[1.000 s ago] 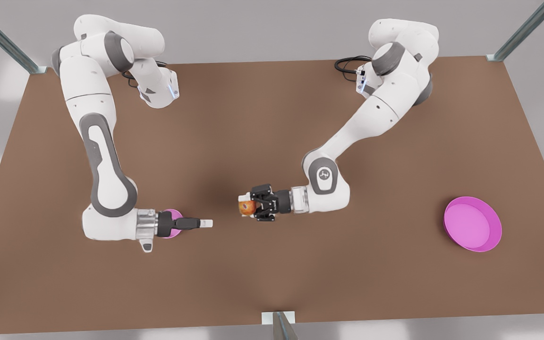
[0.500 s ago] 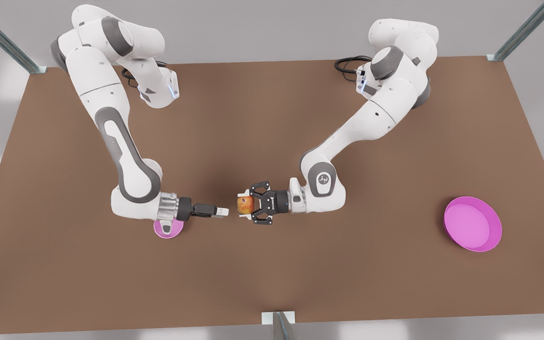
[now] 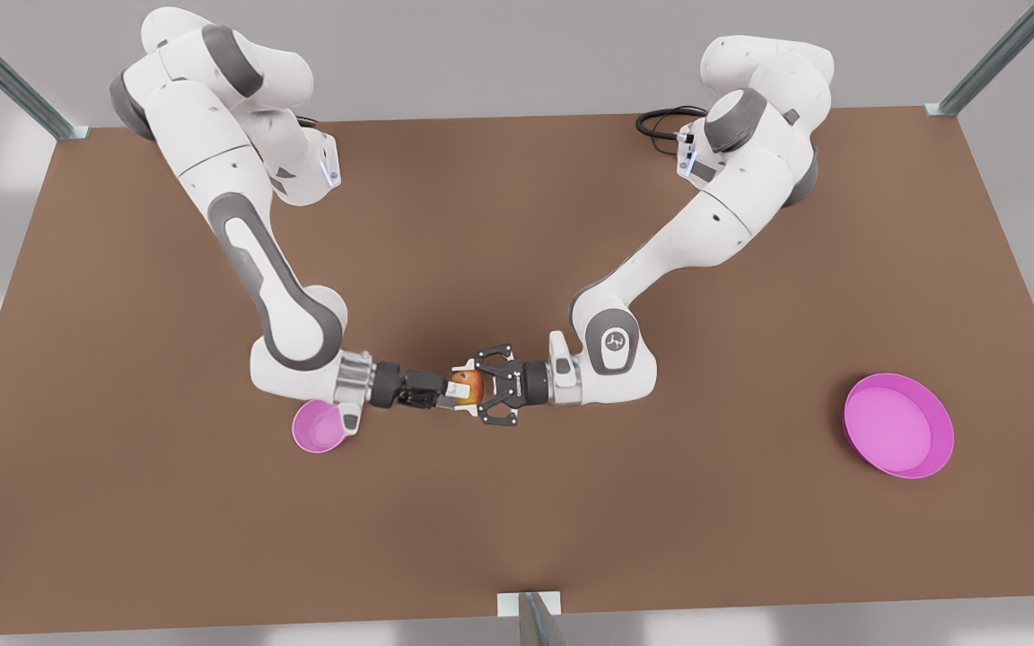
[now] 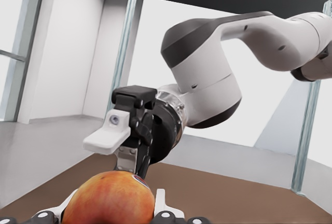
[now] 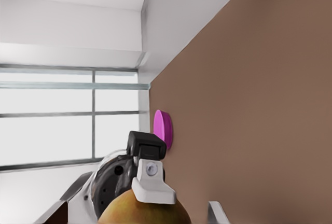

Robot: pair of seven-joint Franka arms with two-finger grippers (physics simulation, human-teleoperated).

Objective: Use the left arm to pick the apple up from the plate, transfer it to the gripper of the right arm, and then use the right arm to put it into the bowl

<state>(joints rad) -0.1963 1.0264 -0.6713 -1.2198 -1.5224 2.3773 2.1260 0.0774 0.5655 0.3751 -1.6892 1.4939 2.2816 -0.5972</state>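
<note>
The red-orange apple [image 3: 469, 387] hangs above the table's middle, with my left gripper [image 3: 463, 387] shut on it; this is the arm on the front view's right. The left wrist view shows the apple [image 4: 110, 198] close up between its own pads. My right gripper [image 3: 447, 393] reaches in from the front view's left, open, its white fingers [image 4: 106, 136] right at the apple's far side. The small pink bowl [image 3: 318, 429] sits just below the right arm's wrist, partly covered by it. The wide magenta plate [image 3: 898, 426] lies bare at the front view's right, edge-on in the right wrist view [image 5: 162, 128].
The brown table [image 3: 517, 224] is ringed by metal posts at its back corners [image 3: 939, 108] and one at the front edge [image 3: 530, 619]. A black cable [image 3: 661, 121] loops beside the left arm's base. Both elbows stand high over the back half.
My right arm has swept toward the front view's right, off the bowl, bringing its fingers up to the apple. The left gripper has held the apple nearly still.
</note>
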